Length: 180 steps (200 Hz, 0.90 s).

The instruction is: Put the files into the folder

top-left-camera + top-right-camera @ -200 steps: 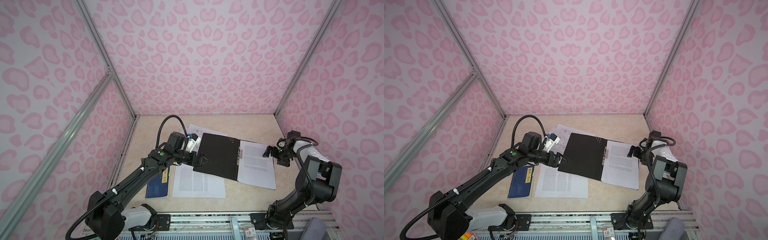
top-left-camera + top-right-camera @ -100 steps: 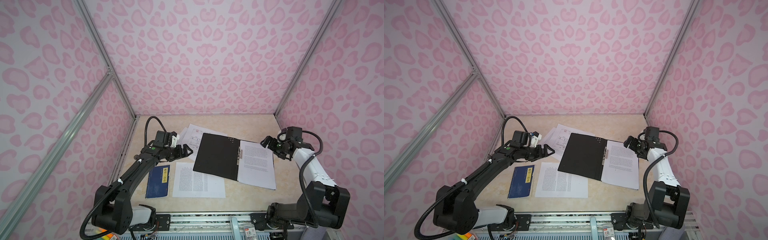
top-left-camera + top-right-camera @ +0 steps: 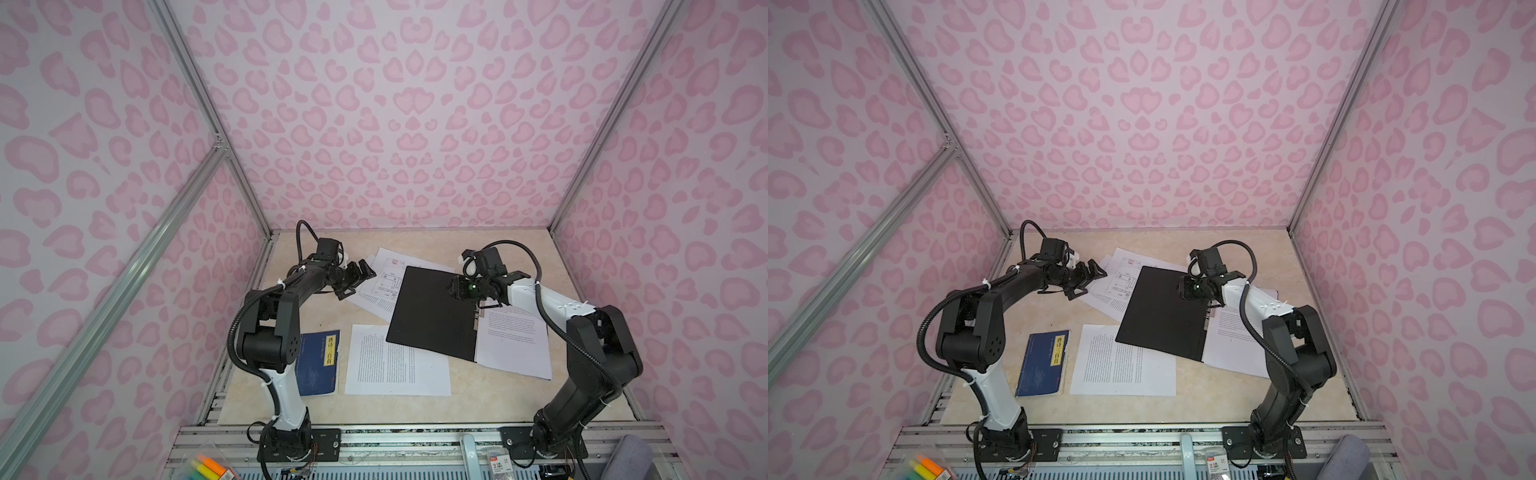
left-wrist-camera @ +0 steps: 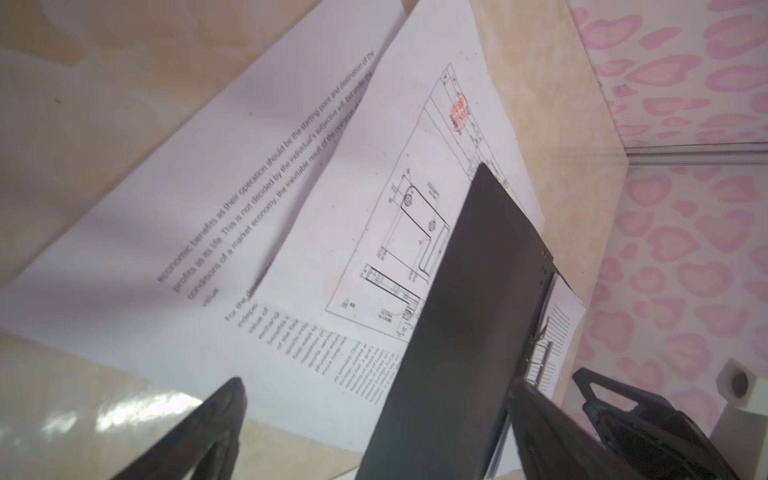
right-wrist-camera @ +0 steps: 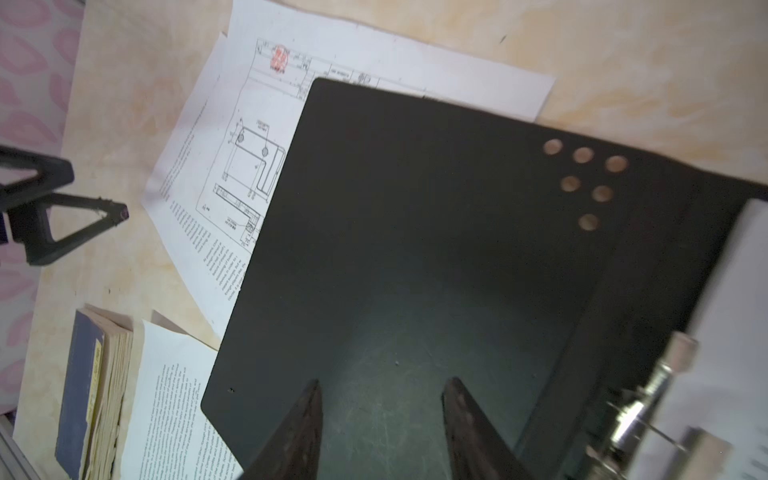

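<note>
Right end effector has swung in from the right edge over the open folder, jaws half-closed, empty.
Left end effector gapes wide beside the far-left files; folder lies centre, one sheet on its right half.

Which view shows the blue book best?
The top views: both show the blue book face-up with its yellow label. The right wrist view catches it obliquely, mostly page edges. The left wrist view misses it.

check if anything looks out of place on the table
Yes: the open folder lies askew on top of a drawing sheet and a text sheet, which stick out from under its black cover. Other pages sit on its right half.
</note>
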{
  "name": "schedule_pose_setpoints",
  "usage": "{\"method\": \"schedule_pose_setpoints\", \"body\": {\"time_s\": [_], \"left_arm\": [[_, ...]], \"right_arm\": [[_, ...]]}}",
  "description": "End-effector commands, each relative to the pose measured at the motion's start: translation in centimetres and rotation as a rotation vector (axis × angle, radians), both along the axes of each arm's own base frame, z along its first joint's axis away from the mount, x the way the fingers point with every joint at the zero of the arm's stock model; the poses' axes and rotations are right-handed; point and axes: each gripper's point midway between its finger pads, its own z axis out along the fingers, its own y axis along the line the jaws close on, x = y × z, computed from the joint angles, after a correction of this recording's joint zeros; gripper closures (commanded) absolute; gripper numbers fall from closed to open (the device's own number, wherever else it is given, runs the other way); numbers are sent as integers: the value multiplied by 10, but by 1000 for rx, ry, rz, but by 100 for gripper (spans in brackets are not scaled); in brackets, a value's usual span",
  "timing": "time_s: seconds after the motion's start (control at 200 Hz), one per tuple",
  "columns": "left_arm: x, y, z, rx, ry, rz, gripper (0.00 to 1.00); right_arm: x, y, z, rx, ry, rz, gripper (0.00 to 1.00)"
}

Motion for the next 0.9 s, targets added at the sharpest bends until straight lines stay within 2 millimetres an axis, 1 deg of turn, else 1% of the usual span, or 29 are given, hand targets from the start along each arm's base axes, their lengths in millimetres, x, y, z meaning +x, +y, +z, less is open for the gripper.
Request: {"method": "schedule_pose_setpoints", "body": {"time_s": [0.0,0.03,0.13,0.22,0.36,0.55,0.67,0.795,0.895], "left_arm": [[25,5,-5,90,-77,-52,1],[29,5,-6,94,-90,-64,1],[38,-1,-16,86,-93,-106,1],[43,-7,-24,66,-88,-139,1],[47,-16,-27,22,-98,-170,1],[42,-33,-24,-60,-93,-202,1],[40,-41,-24,-93,-83,-219,1],[39,-43,-25,-118,-64,-214,1],[43,-45,-13,-166,-65,-188,4]], "right_arm": [[0,25,-15,-20,3,88,58],[-1,31,-20,-18,18,107,59],[-4,41,-34,-20,50,130,60],[-7,44,-43,-19,75,139,61],[-9,45,-52,-18,99,143,62],[-13,49,-70,-7,140,142,64],[-14,51,-75,6,157,141,65],[-15,52,-79,9,167,144,66],[-15,53,-79,21,172,145,67]]}}
